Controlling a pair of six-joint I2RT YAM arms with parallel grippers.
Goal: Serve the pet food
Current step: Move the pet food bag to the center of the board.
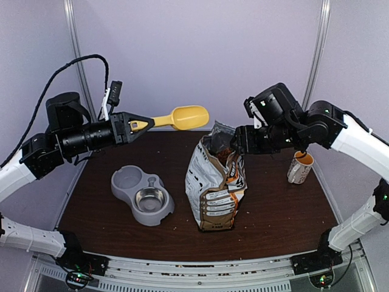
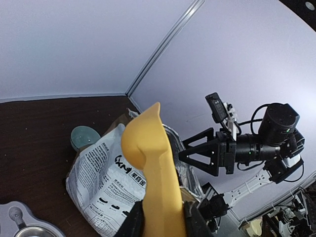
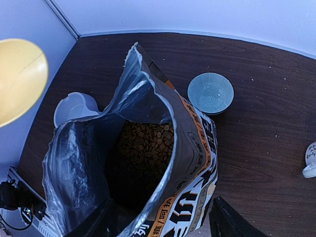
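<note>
The pet food (image 3: 145, 145) is brown kibble lying deep inside the open silver-white bag (image 1: 216, 182), which stands upright at the table's middle. My left gripper (image 1: 137, 126) is shut on the handle of a yellow scoop (image 1: 182, 117). It holds the scoop level in the air, up and left of the bag's mouth; the scoop's inside is visible and empty. In the left wrist view the scoop (image 2: 150, 168) points toward the bag (image 2: 106, 180). My right gripper (image 1: 240, 141) is open at the bag's right rim, and its fingers (image 3: 229, 222) straddle the bag wall (image 3: 190, 163).
A grey double pet bowl (image 1: 124, 182) with a steel insert (image 1: 150, 199) sits left of the bag. A small teal bowl (image 3: 211, 93) stands behind the bag. A white mug (image 1: 299, 167) is at the right, under the right arm.
</note>
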